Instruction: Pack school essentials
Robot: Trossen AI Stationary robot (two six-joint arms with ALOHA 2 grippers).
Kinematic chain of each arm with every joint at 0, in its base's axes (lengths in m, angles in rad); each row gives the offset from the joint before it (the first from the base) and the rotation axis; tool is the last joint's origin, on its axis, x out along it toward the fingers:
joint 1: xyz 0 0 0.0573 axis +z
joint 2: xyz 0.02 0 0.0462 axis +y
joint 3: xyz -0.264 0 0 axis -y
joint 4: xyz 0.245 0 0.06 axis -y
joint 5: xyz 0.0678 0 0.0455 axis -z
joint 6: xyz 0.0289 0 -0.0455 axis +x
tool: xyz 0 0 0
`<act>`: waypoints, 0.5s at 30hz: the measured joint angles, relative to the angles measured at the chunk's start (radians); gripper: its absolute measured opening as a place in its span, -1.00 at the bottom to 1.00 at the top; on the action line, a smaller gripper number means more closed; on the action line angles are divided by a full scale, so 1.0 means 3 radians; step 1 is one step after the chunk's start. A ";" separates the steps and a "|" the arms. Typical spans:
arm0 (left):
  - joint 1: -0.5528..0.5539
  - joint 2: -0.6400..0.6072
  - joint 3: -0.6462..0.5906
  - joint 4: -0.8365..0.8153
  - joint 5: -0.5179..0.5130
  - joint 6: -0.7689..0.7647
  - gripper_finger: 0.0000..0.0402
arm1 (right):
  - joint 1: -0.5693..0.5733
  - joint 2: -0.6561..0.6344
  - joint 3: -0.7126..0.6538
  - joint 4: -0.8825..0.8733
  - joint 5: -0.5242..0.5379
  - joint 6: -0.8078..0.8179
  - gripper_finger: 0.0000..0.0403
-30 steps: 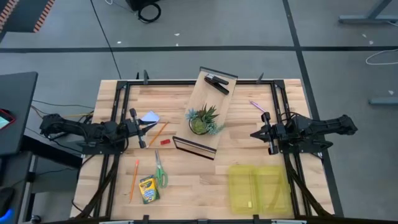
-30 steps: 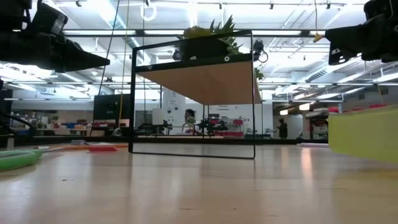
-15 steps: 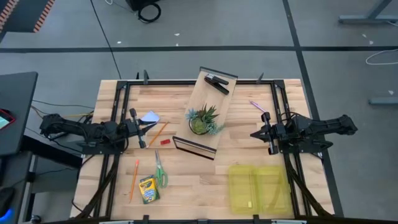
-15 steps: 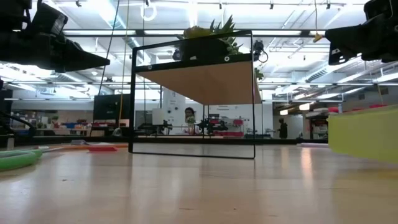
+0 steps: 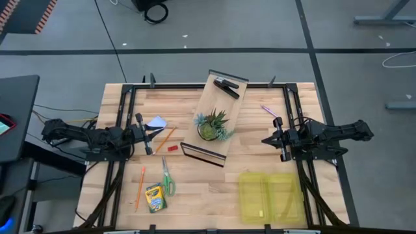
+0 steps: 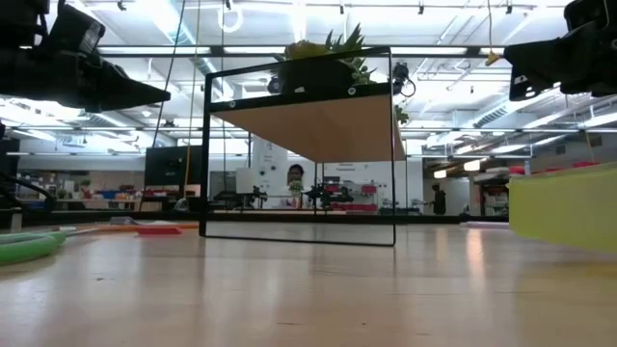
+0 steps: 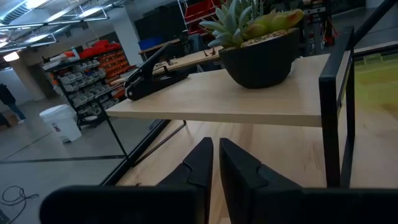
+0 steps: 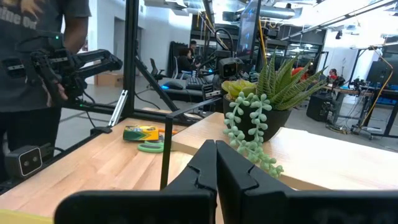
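Both arms hang over the side edges of the worktop (image 5: 195,195), the left gripper (image 5: 151,133) and the right gripper (image 5: 266,139) each with jaws closed on nothing. Toward the left front corner lie one crayon box (image 5: 155,197), one pair of green-handled scissors (image 5: 168,181) and one orange pencil (image 5: 139,188), with a second orange pencil (image 5: 165,140) and one pale pad (image 5: 156,122) just beside the left gripper. One potted plant (image 5: 212,125) and one black stapler (image 5: 227,86) sit on the raised shelf (image 5: 227,107) mid-worktop, and one yellow-green case (image 5: 270,196) lies open near the right front corner.
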 joint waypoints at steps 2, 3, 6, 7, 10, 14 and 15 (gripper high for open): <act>0.0000 -0.0001 0.0000 0.0003 0.0000 0.0003 -0.84 | 0.0001 0.0000 0.0000 0.0000 0.0000 0.0000 -0.96; 0.0001 -0.0001 0.0000 0.0005 0.0000 -0.0011 -0.85 | 0.0000 0.0000 0.0001 0.0001 -0.0001 0.0000 -0.96; 0.0000 -0.0001 0.0000 0.0006 0.0061 -0.0627 -0.85 | 0.0000 0.0000 -0.0001 0.0001 -0.0001 0.0000 -0.96; 0.0000 -0.0001 0.0000 0.0005 0.0092 -0.0950 -0.85 | 0.0000 0.0000 -0.0001 0.0000 0.0000 0.0000 -0.96; -0.0001 0.0000 0.0000 0.0004 0.0126 -0.2107 -0.83 | 0.0000 0.0000 0.0001 0.0001 0.0000 0.0000 -0.96; 0.0000 0.0000 -0.0001 0.0003 0.0125 -0.2781 -0.81 | 0.0000 0.0000 0.0001 -0.0001 0.0001 0.0000 -0.96; 0.0000 0.0000 -0.0001 0.0004 0.0125 -0.2842 -0.81 | 0.0000 0.0000 0.0001 0.0001 0.0001 0.0000 -0.96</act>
